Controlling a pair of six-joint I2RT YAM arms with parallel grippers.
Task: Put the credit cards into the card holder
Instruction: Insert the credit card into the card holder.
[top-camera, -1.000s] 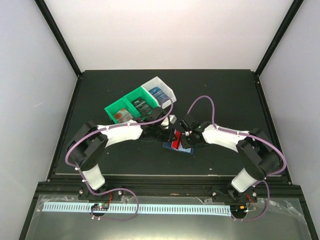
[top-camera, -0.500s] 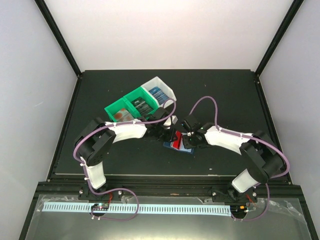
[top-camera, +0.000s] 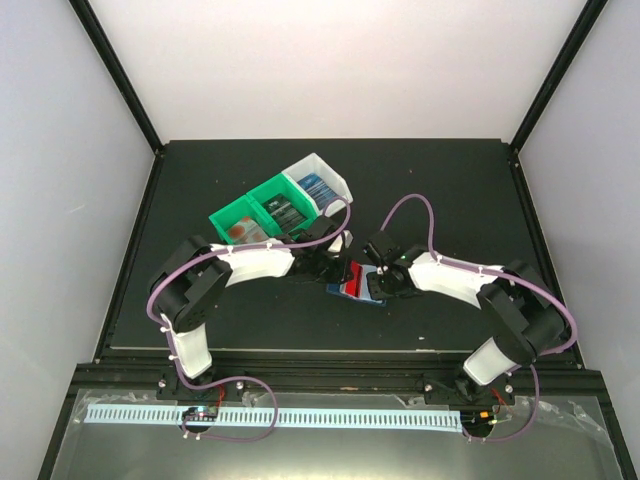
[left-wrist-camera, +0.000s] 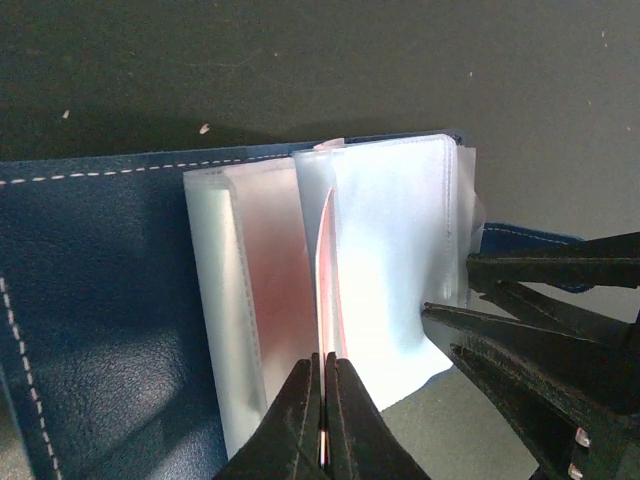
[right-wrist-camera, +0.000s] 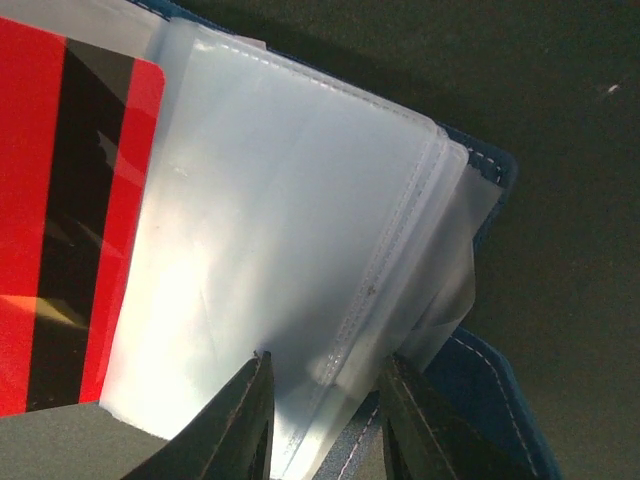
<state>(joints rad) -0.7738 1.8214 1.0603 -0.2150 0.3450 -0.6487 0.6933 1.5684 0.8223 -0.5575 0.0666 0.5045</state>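
The card holder, a dark blue wallet, lies open on the mat between both grippers. Its blue leather and clear plastic sleeves fill the left wrist view. My left gripper is shut on a red-and-white credit card, held edge-on with its far end between two sleeves. The card shows red with a black stripe in the right wrist view and the top view. My right gripper is open, its fingers either side of the sleeves' stitched edge.
A green-and-white three-compartment bin with more cards stands behind the left gripper. The right gripper's fingers sit close to the right of the sleeves. The mat's front edge lies near the arm bases.
My left arm has swung in and brought the card closer to the wallet's sleeves. The right gripper has shifted slightly at the wallet.
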